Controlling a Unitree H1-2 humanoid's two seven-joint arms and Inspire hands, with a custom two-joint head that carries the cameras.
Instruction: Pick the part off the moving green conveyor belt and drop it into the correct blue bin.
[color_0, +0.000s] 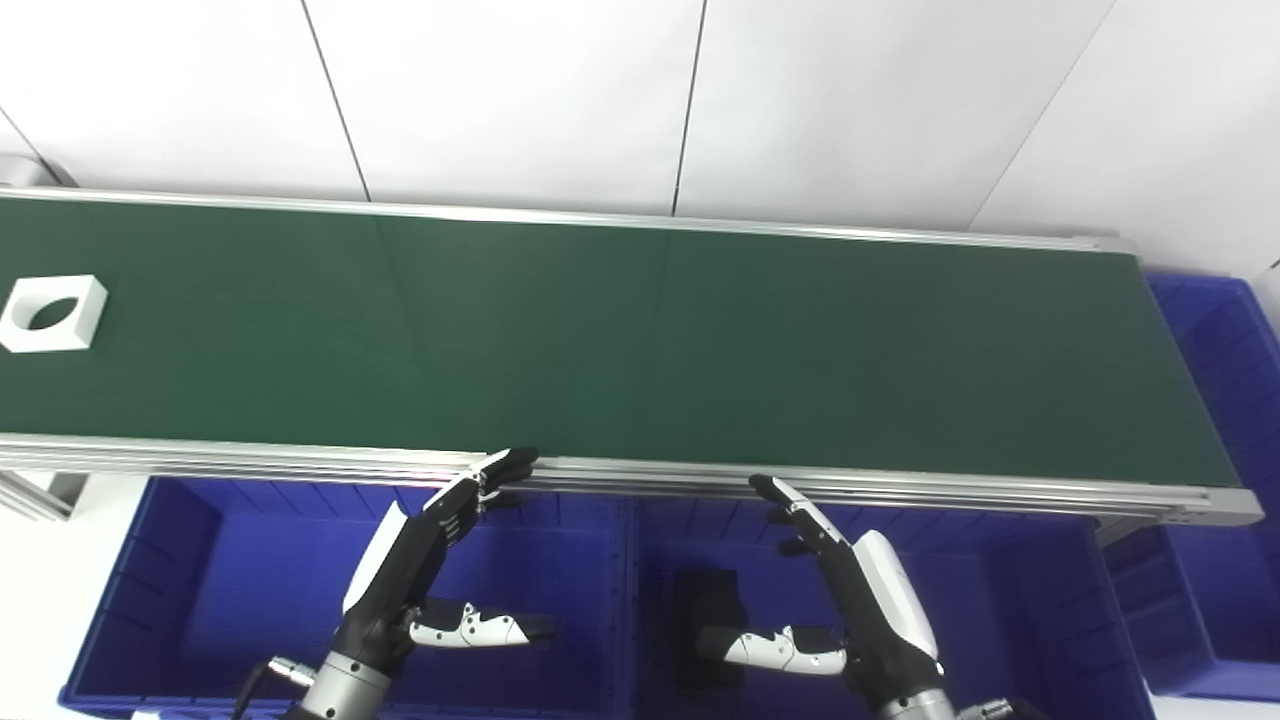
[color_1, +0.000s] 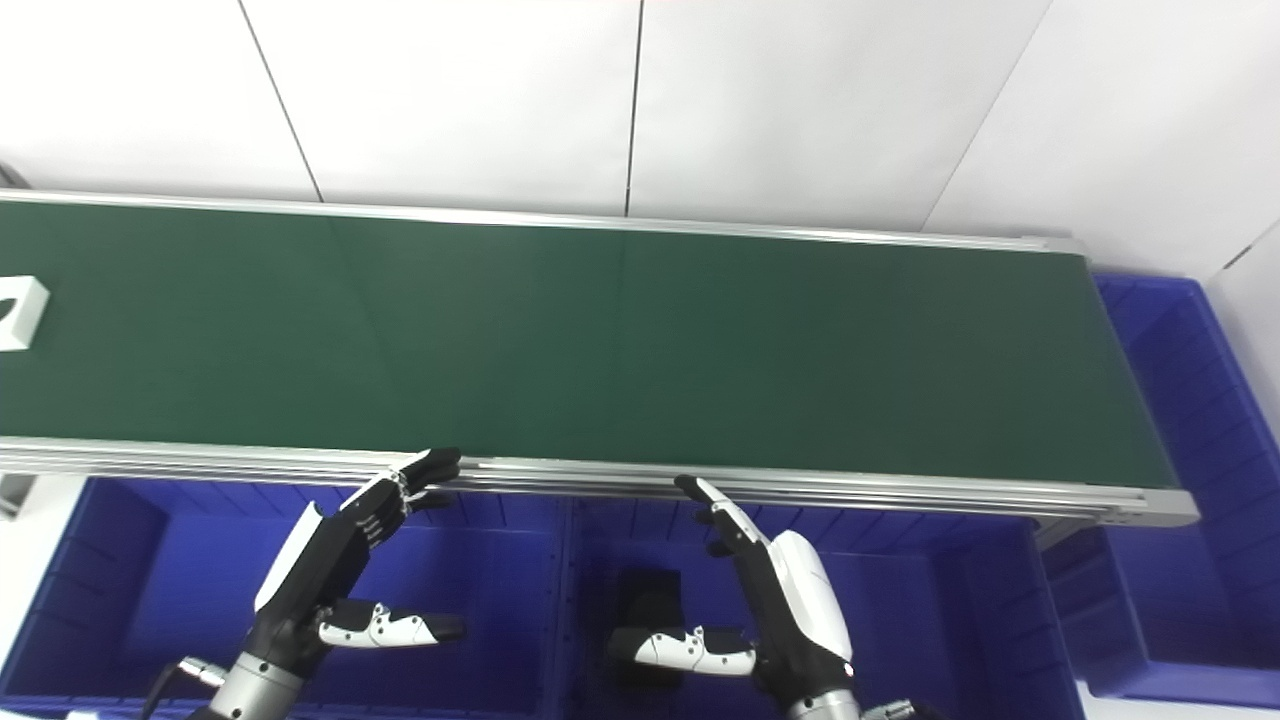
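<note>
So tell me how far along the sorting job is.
Barely begun. The white part rides the far left of the green belt, untouched. Both the left hand and right hand wait open over the blue bins. A dark object already lies in one. Picking and dropping remain.

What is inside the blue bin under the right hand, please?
A black part lies on the floor of the blue bin, beside the right hand. The thumb and arm cover part of it, so its shape is unclear.

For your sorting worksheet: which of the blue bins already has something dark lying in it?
The middle bin below the belt's near rail, under the right hand: a black part lies in it. The left bin shows none.
</note>
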